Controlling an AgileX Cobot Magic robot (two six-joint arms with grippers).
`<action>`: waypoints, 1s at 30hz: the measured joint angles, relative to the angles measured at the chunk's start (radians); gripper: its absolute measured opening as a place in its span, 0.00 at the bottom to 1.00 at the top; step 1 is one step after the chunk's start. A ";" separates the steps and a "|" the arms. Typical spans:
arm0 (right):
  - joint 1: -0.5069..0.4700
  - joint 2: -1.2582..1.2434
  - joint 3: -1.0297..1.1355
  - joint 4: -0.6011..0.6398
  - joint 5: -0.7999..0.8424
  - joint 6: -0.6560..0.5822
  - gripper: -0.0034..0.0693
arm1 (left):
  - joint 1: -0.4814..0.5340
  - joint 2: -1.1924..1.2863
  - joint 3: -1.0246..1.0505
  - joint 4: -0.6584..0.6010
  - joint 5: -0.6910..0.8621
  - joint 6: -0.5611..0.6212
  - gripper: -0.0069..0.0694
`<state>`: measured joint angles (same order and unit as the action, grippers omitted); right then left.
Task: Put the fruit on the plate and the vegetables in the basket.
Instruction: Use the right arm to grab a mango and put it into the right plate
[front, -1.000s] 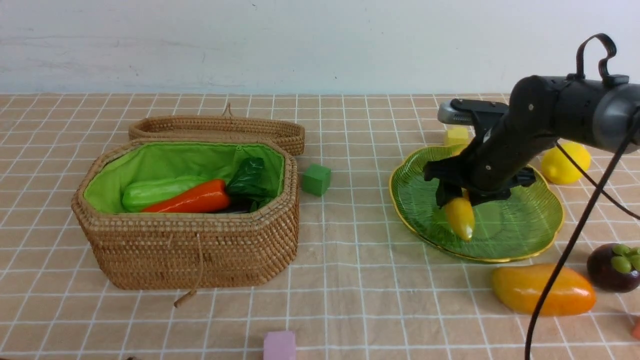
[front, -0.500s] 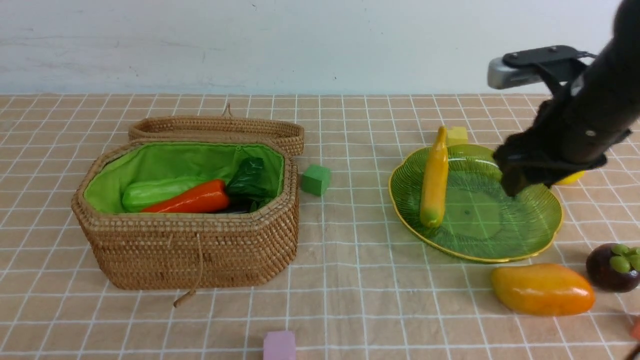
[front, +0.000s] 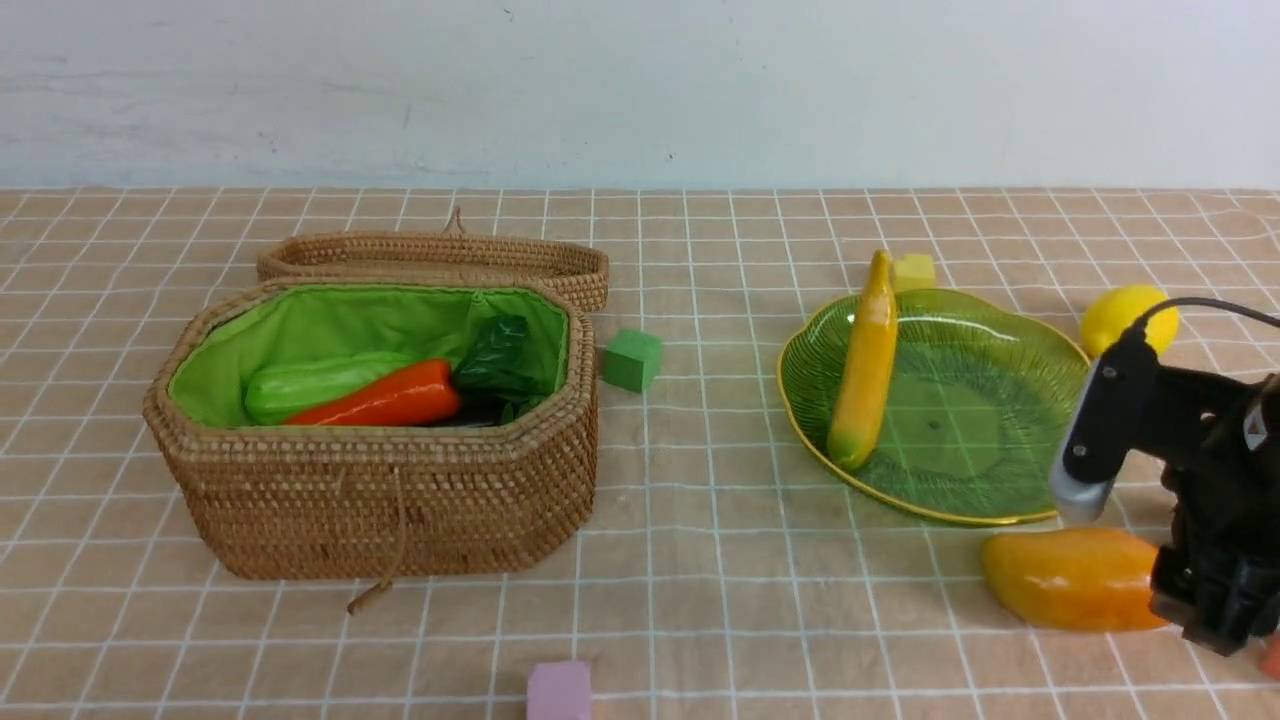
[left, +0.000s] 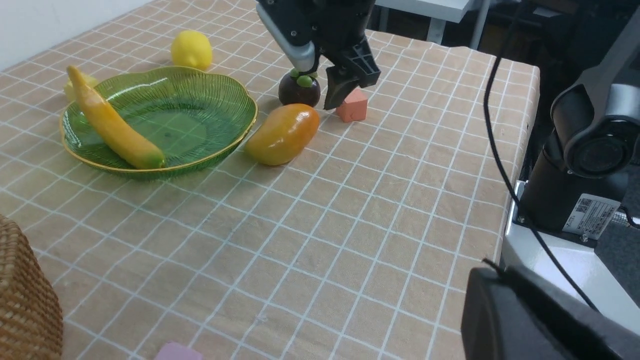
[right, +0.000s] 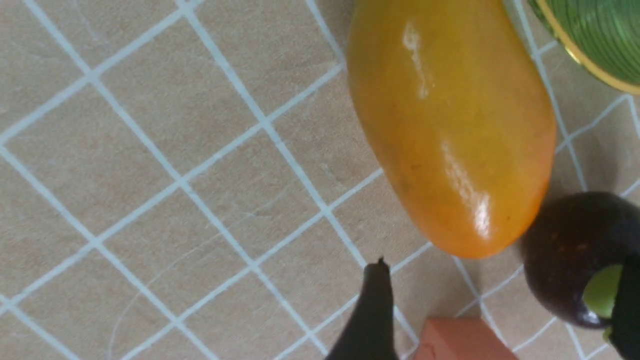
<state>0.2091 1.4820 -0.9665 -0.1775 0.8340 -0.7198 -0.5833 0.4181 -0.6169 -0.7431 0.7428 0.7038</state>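
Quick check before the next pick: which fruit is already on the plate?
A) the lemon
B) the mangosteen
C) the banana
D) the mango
C: the banana lies across the left side of the plate, while the mango, the lemon and the mangosteen all sit outside its rim.

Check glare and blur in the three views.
Front view: even light, sharp. Left wrist view: crisp on the banana; dark housing nearest the lens blurred. Right wrist view: white glare streaks on the mango, slightly soft.
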 joint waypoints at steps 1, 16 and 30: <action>0.000 0.000 0.000 0.000 -0.004 0.000 0.91 | 0.000 0.000 0.000 0.000 0.000 0.000 0.09; 0.004 0.225 0.000 -0.018 -0.128 -0.016 0.92 | 0.000 0.000 0.000 0.000 0.020 0.003 0.10; 0.020 0.231 0.000 0.157 -0.157 -0.044 0.90 | 0.000 0.000 0.000 0.001 0.032 0.003 0.10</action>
<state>0.2293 1.7128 -0.9665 -0.0209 0.6767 -0.7642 -0.5833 0.4181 -0.6169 -0.7421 0.7752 0.7070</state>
